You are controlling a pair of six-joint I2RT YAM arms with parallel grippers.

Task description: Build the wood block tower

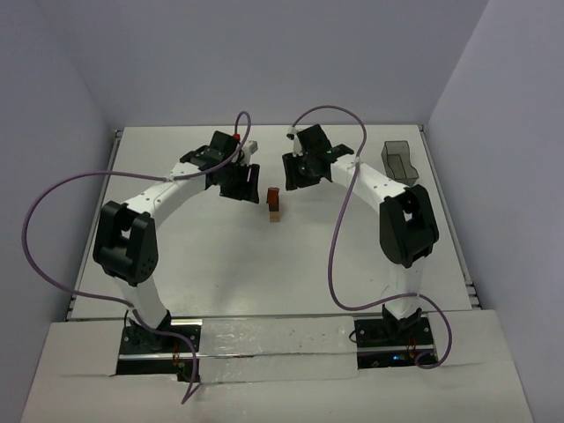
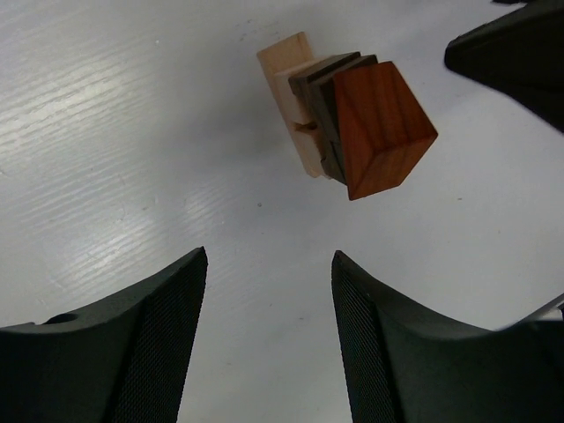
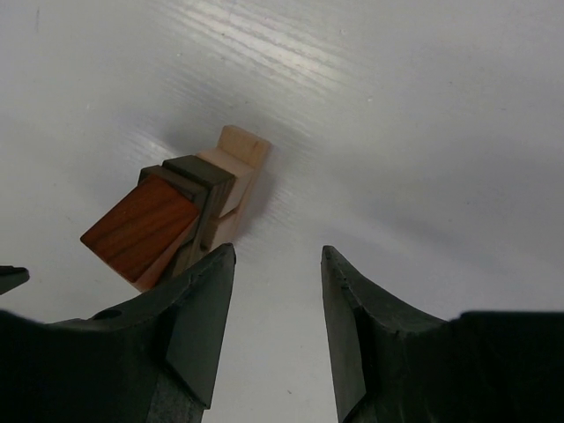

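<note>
The wood block tower stands near the middle of the table, a narrow stack with light tan cubes low, dark brown ones above and a reddish-brown cube on top. In the left wrist view the tower rises ahead of my left gripper, whose jaws are open with bare table between them. In the right wrist view the tower sits just beyond and left of the left finger of my right gripper, which is open and empty. From above, the left gripper is left of the tower and the right gripper behind it to the right.
A grey translucent bin stands at the back right of the table. Purple cables loop from both arms. The right gripper's tip shows at the top right corner of the left wrist view.
</note>
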